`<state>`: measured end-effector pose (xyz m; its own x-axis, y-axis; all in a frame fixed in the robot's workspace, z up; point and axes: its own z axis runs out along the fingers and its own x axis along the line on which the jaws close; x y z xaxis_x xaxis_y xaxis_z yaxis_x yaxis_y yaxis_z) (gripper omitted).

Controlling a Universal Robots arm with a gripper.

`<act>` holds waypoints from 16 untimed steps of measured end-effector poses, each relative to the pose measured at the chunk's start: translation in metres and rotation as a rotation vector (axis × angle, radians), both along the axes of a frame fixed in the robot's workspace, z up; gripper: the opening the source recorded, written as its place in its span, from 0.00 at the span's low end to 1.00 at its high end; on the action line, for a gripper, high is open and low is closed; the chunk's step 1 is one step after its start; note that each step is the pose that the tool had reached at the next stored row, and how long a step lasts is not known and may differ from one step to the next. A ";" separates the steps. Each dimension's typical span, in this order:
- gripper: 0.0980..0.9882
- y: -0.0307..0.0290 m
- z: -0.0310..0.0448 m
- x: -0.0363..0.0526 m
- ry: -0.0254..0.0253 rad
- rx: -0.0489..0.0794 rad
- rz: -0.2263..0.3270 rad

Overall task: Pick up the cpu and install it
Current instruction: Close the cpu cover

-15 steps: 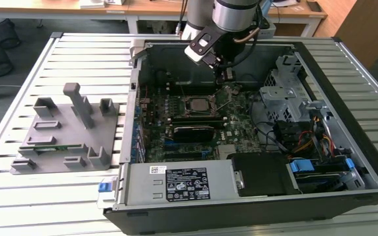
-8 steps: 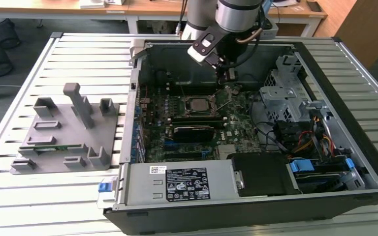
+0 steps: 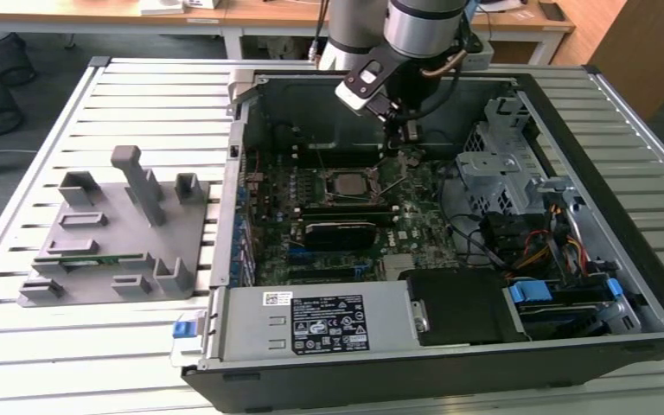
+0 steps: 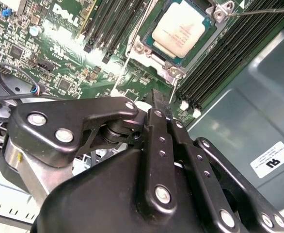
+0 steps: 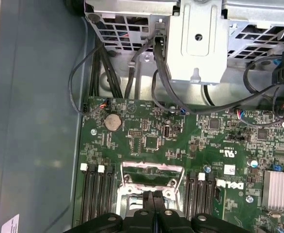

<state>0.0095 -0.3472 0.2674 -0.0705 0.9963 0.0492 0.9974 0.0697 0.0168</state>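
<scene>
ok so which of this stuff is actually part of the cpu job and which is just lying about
Part of the job:
cpu, lying in the socket
motherboard
jaws, shut and empty, near the socket

Just lying about:
grey fixture tray with green circuit strip
drive cage
power supply

Open computer case [image 3: 424, 382] on slatted table [image 3: 136, 95]; grey parts fixture [image 3: 107, 246] just beside, exterior view's left.

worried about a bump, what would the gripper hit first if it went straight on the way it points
Likely the metal socket frame beside the cpu, just under the shut gripper; depth is hard to judge.
</scene>
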 end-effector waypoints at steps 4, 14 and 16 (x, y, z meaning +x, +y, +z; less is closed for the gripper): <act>0.01 0.0003 -0.0004 0.0039 0.0000 0.000 0.000; 0.01 0.0014 -0.0012 0.0128 0.0001 0.000 0.000; 0.01 0.0015 -0.0012 0.0144 0.0002 0.000 0.000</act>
